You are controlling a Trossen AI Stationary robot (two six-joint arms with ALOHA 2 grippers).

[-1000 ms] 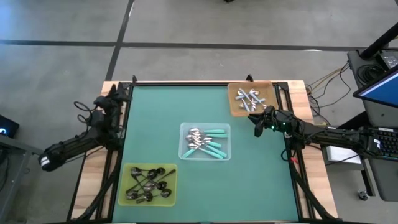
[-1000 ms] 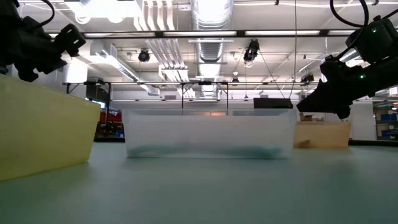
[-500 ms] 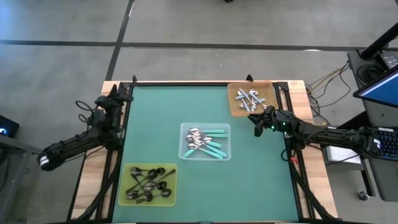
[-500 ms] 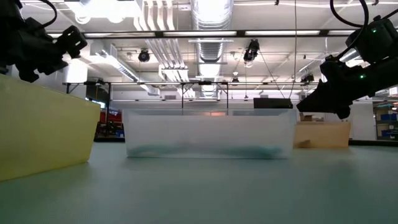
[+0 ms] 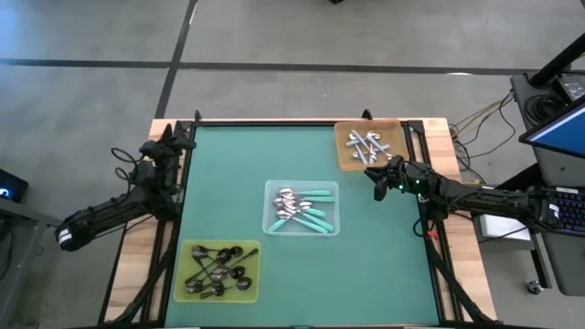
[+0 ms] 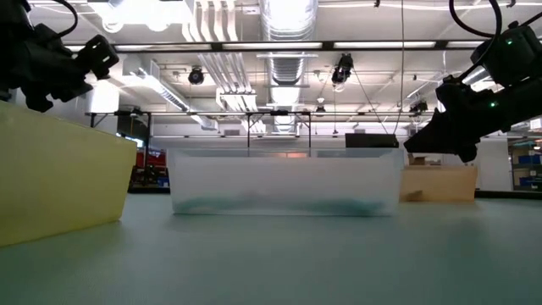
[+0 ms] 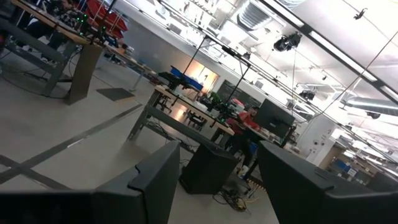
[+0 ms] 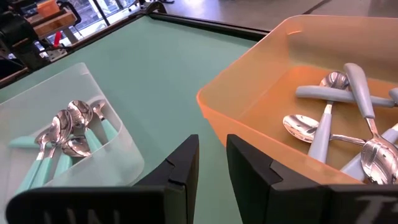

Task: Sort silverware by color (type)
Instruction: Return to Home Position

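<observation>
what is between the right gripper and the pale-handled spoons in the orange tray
Only the orange tray's own near wall. The right gripper hangs just outside it over the green mat, and the pale-handled spoons lie inside. Nothing visible covers them from above.

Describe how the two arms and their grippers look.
Both are dark, slim and jointed. The left arm has black cables looping behind the left gripper. The right arm shows a green light behind the right gripper; its fingers are flat, blocky, black.
</observation>
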